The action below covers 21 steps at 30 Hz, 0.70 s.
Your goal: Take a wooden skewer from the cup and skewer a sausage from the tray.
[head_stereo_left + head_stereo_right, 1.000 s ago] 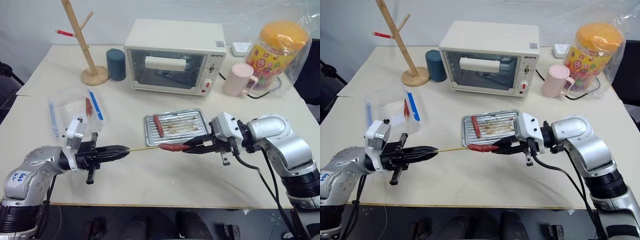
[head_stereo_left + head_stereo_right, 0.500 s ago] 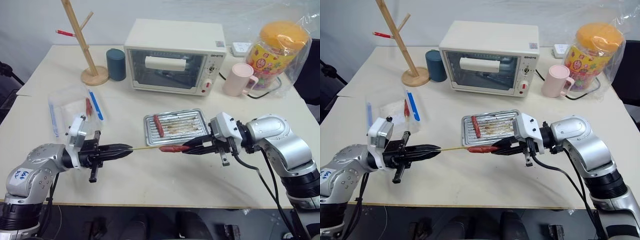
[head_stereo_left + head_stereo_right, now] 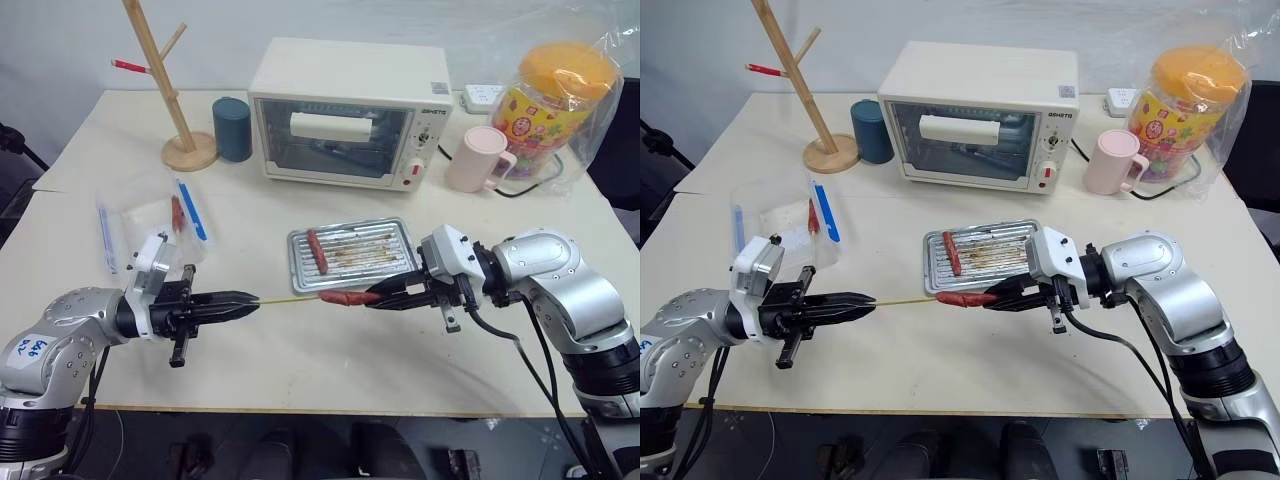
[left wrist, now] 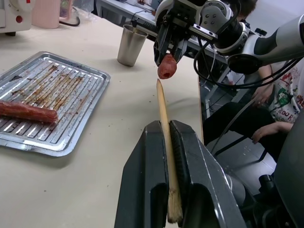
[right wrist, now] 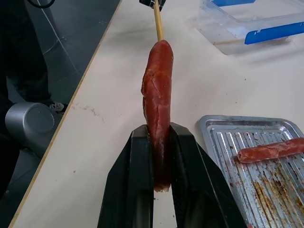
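My left gripper (image 3: 250,298) is shut on the wooden skewer (image 3: 290,297), which lies level and points right. Its pointed tip meets the end of the sausage (image 3: 350,296). I cannot tell whether the tip has gone in. My right gripper (image 3: 375,297) is shut on the sausage's other end and holds it level above the table, just in front of the tray (image 3: 400,235). The left wrist view shows the skewer (image 4: 164,109) between my fingers, aimed at the sausage's end (image 4: 167,66). The cup (image 4: 131,45) stands on the table behind the right gripper.
A second, slimmer sausage (image 3: 317,250) lies in the tray. A clear plastic box (image 3: 150,215) sits at the left. At the back stand a white toaster oven (image 3: 345,110), a teal cylinder (image 3: 232,128), a wooden rack (image 3: 165,80), a pink mug (image 3: 478,158) and a bagged jar (image 3: 555,95). A seated person (image 4: 273,118) is beyond the table's edge.
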{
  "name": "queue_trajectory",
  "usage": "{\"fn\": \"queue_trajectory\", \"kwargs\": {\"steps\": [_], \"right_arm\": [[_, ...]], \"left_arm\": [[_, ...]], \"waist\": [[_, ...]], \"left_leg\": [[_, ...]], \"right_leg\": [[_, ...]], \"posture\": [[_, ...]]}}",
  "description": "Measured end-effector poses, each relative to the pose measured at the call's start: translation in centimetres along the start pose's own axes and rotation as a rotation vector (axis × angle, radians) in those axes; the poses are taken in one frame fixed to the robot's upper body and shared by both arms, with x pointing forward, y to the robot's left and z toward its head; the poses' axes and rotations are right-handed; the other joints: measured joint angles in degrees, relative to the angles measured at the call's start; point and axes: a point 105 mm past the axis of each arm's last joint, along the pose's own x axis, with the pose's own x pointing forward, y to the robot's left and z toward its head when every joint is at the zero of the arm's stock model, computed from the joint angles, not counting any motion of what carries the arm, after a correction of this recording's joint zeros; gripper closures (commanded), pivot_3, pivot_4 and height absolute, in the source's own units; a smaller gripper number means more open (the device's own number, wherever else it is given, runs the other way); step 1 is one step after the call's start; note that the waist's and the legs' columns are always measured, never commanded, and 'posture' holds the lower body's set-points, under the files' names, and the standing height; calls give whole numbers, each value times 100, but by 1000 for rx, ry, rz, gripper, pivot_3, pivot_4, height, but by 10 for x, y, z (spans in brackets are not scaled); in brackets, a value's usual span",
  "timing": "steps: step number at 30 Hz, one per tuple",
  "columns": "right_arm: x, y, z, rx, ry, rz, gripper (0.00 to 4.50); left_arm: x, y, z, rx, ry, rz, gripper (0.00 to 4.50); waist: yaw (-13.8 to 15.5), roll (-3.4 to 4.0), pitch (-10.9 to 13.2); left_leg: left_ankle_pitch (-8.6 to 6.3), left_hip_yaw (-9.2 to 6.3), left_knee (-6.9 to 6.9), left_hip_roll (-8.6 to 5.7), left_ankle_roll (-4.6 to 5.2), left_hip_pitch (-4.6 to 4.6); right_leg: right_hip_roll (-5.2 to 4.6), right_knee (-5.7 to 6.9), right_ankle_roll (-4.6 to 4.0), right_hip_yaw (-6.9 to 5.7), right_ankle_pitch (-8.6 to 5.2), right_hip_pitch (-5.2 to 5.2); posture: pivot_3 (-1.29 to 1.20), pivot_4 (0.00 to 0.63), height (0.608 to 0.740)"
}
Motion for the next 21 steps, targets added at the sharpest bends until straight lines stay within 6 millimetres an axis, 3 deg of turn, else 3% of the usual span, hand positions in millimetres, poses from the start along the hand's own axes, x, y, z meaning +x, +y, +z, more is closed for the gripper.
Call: {"fn": "queue_trajectory", "kwargs": {"steps": [21], "right_arm": [[-4, -2, -5, 24, 12, -12, 4176]], "left_arm": [[-3, -2, 3, -21, 17, -2, 4500]], "waist": [[1, 0, 0]], "left_leg": [[0, 0, 1, 0, 0, 0]], "right_leg": [[0, 1, 0, 0, 0, 0]], "posture": [[0, 150, 740]]}}
